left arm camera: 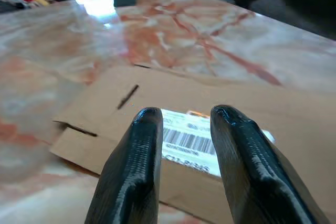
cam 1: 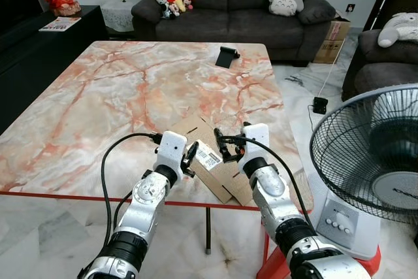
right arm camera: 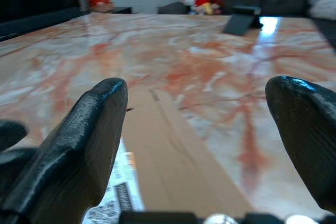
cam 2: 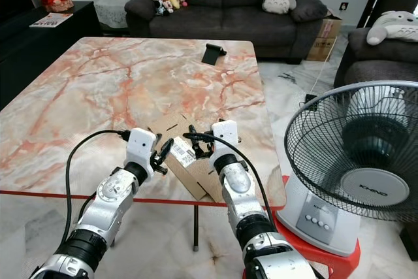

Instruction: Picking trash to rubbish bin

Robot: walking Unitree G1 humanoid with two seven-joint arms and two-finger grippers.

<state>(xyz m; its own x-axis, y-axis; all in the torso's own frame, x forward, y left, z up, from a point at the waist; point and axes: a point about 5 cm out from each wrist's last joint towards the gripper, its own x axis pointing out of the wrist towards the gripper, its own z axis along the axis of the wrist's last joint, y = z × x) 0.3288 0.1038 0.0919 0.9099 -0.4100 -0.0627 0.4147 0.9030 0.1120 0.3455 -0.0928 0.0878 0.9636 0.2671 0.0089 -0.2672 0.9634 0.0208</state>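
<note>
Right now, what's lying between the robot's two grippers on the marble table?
The flattened cardboard box with its white barcode label lies between the left gripper and the right gripper, at the table's near edge, as the left eye view shows.

Two silver jointed arms, white wrist housings. Black cable loops from each wrist. Left gripper (cam 1: 190, 156) and right gripper (cam 1: 225, 150): long black fingers (left arm camera: 137, 166), finely textured, rounded tips. Black elbow collars.

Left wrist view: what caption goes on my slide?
Left claw open above the labelled cardboard on the marble table.
</note>
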